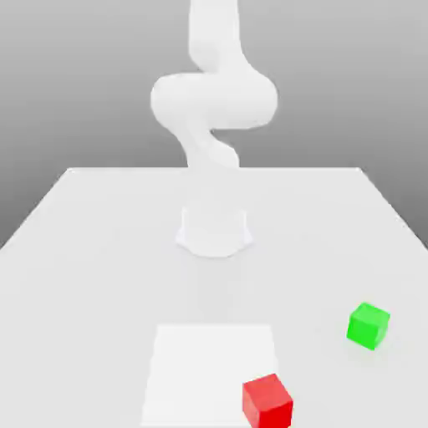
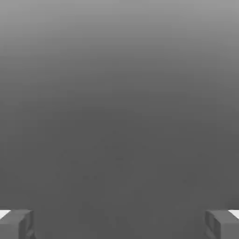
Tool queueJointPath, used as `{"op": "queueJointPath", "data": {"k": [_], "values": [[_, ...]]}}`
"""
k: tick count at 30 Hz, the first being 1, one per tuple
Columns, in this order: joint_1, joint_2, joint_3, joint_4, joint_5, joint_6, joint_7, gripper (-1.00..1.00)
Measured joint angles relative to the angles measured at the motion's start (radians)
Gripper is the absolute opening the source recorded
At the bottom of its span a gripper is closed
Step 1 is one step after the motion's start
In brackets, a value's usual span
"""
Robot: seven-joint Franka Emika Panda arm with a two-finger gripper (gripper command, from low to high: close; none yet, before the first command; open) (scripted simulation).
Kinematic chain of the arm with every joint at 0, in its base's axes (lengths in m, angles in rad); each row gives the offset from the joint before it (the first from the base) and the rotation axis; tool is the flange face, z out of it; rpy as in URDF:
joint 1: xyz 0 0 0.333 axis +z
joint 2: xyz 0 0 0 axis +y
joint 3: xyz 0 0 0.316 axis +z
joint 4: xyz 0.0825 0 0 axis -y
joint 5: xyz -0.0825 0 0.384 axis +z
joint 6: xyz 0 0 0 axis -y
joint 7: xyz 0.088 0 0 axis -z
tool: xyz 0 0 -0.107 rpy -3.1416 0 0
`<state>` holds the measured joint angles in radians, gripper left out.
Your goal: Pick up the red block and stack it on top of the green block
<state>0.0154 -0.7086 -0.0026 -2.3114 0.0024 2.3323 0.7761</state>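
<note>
Exterior view: one red block (image 1: pixel 267 401), one green block (image 1: pixel 368 325), one white arm (image 1: pixel 213 104), one pale table (image 1: pixel 84 251), one lighter square patch (image 1: pixel 209 359) on it. Red block: small bright cube, smooth plain faces, flat on the table near the front edge, overlapping the patch's corner on the exterior view's right. Green block: same size and finish, flat on the table, farther back and toward the exterior view's right, near the red one but clearly apart. Arm rising from a round base (image 1: pixel 214 232) behind the patch.

Hand view: two grey fingertips (image 2: pixel 16 224), gripper (image 2: pixel 119 224) spread wide, jaws released, nothing between them, plain grey beyond.
</note>
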Motion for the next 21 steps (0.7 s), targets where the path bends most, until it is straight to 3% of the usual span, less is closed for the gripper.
{"op": "queueJointPath", "data": {"k": [21], "values": [[0.101, 0.767, 0.013, -0.095, 0.008, 0.271, -0.192, 0.0]]}}
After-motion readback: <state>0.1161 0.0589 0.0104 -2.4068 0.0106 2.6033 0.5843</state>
